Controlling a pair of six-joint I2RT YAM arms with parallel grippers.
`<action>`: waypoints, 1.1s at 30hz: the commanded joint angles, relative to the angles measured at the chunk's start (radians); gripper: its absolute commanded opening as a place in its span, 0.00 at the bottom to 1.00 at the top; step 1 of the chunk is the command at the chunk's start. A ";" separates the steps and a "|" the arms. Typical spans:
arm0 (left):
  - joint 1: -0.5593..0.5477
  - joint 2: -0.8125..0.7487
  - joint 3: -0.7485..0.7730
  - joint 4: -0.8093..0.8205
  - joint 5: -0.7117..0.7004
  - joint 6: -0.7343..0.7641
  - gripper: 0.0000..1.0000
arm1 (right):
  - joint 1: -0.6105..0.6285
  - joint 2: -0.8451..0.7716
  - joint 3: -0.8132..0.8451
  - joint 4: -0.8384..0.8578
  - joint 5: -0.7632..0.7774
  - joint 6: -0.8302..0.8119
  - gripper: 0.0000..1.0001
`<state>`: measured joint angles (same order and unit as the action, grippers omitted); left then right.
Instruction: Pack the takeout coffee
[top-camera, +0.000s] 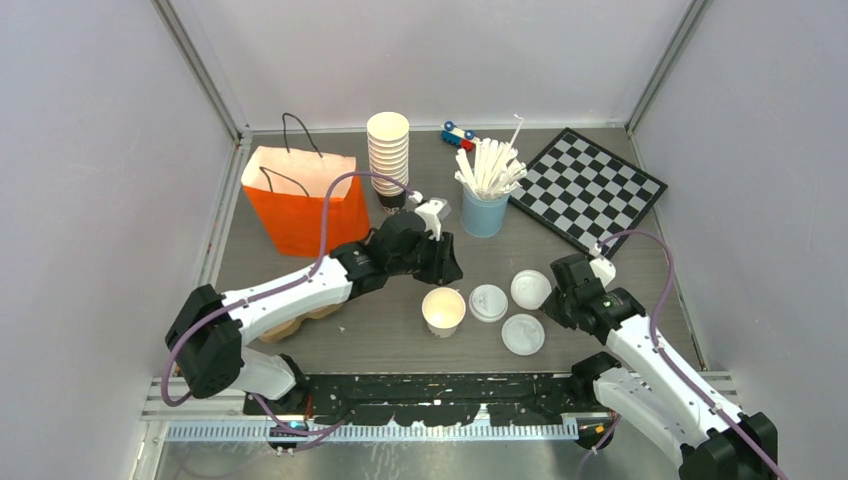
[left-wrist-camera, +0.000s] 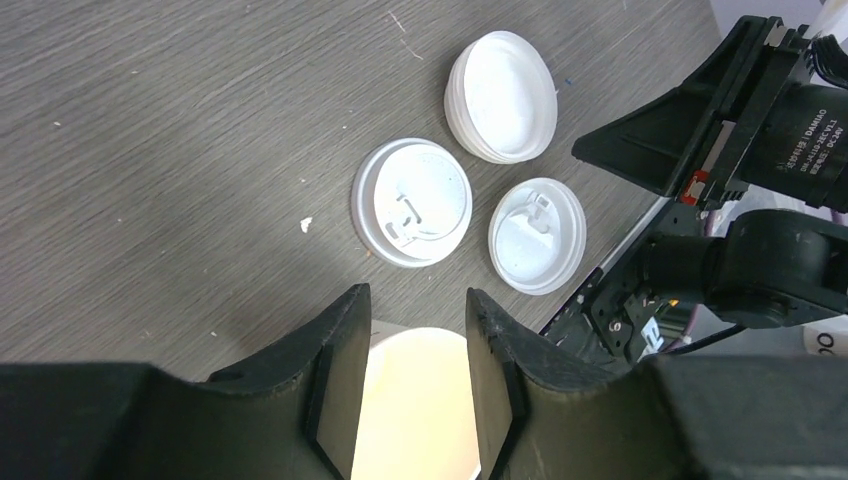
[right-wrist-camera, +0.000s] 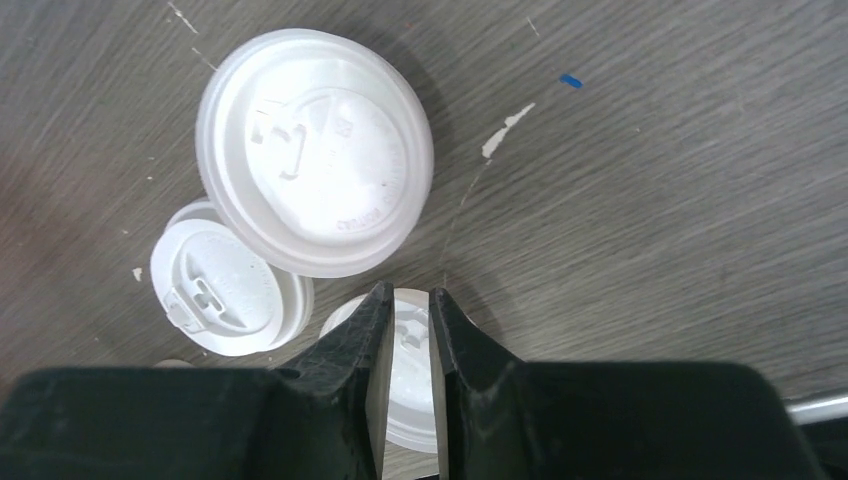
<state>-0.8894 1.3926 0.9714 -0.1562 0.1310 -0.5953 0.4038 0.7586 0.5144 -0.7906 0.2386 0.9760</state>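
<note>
Your left gripper (left-wrist-camera: 415, 302) has its fingers apart over the lidless cup (top-camera: 443, 310) at centre frame. Your right gripper (right-wrist-camera: 410, 295) is parted narrowly, clamping nothing, above a loose lid (right-wrist-camera: 410, 380). The loose lids lie right of centre.

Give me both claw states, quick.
Left claw: open over the cup, holding nothing.
Right claw: slightly open above a lid, holding nothing.
</note>
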 joint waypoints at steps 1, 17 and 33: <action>0.004 -0.019 0.050 -0.068 0.004 0.064 0.42 | 0.004 0.004 -0.015 -0.017 0.034 0.046 0.26; 0.004 -0.081 -0.004 -0.066 0.007 0.076 0.46 | 0.080 0.039 -0.074 0.025 0.006 0.034 0.36; 0.004 -0.133 -0.024 -0.091 -0.006 0.073 0.47 | 0.226 0.078 0.002 0.021 0.095 0.051 0.00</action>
<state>-0.8894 1.2896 0.9493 -0.2428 0.1318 -0.5377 0.6029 0.9001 0.4618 -0.7910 0.2943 1.0039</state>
